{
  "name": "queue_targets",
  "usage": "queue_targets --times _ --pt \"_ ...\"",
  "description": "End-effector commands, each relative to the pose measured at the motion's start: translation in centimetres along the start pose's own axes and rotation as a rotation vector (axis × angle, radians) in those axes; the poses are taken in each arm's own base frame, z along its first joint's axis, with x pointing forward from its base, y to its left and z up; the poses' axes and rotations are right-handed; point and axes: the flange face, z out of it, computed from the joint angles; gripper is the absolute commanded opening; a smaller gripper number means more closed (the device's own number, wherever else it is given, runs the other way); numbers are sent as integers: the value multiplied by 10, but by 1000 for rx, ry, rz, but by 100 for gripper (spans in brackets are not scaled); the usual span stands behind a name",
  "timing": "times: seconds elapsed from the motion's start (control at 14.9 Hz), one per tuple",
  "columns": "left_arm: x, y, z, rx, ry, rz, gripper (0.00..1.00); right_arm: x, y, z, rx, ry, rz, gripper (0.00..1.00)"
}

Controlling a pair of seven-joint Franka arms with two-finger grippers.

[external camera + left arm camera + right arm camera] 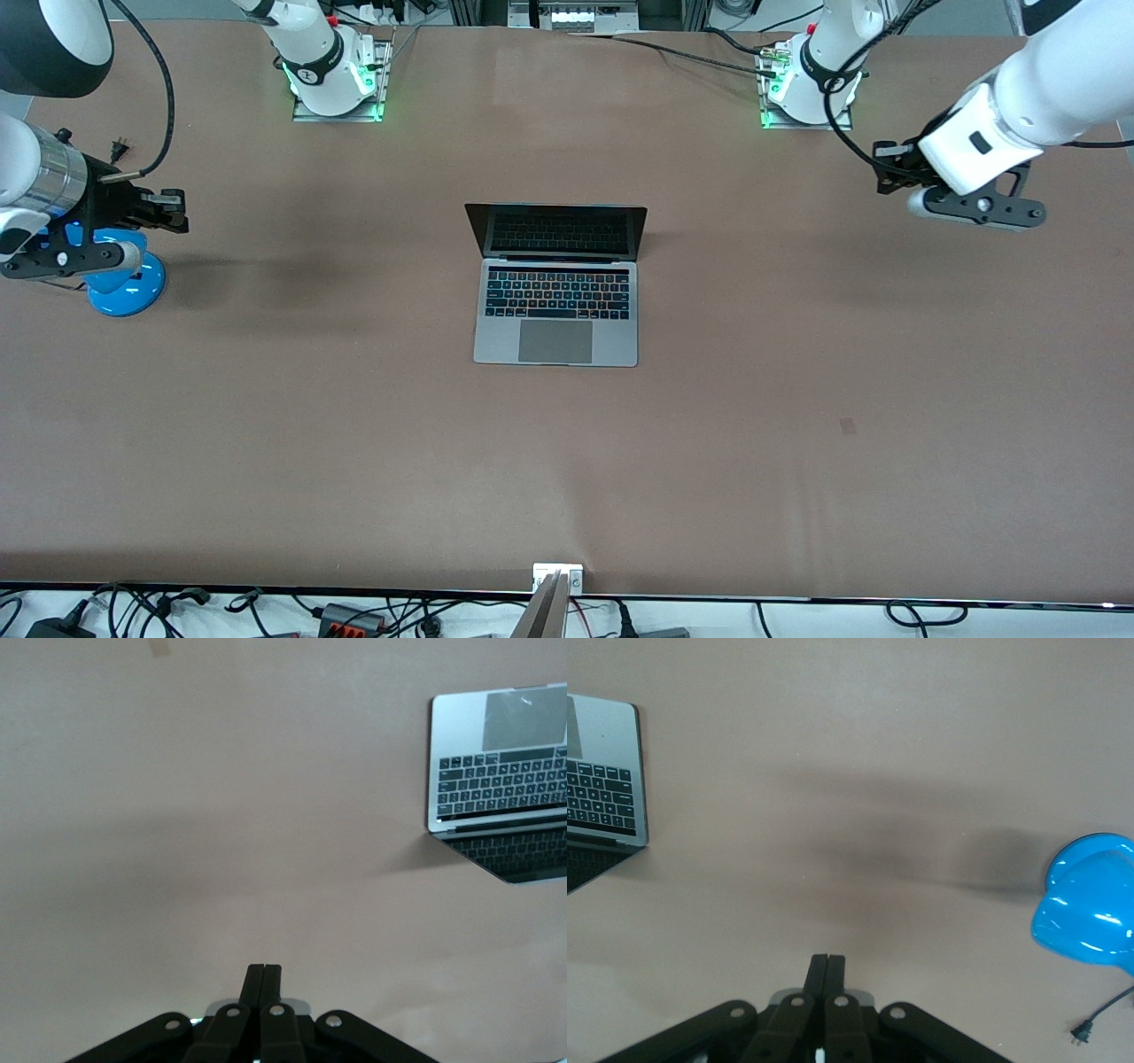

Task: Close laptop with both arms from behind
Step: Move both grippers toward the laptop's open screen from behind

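The laptop (pixel 556 288) sits open mid-table. The left pincer (pixel 884 166) and the right pincer (pixel 175 210) hover well apart from the laptop, both pressed together, pinching nothing.

Bare surface (pixel 797 399) lies all round the laptop (pixel 556 292), which stands open at mid-surface with its screen upright. Only obstacle: blue lamp (pixel 124 279), well apart from the laptop toward the right arm's end, below and to one side of the right hand (pixel 182 211). Left hand (pixel 879 168) hangs over bare surface well apart from the laptop.
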Motion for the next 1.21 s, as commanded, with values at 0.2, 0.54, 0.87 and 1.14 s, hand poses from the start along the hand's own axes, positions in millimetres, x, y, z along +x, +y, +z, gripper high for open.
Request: queue_targets --times 0.2,0.54,0.87,1.14 --pt "7 76 30 -73 -46 129 0 -7 -43 23 79 -71 -27 0" --pt "8 133 80 -56 -146 127 0 -15 -125 37 69 -104 50 0" --pt "6 184 145 -57 -112 140 0 -36 -173 63 54 -88 74 0" --pt "8 212 193 -75 -112 104 0 -67 -231 101 40 -16 111 0"
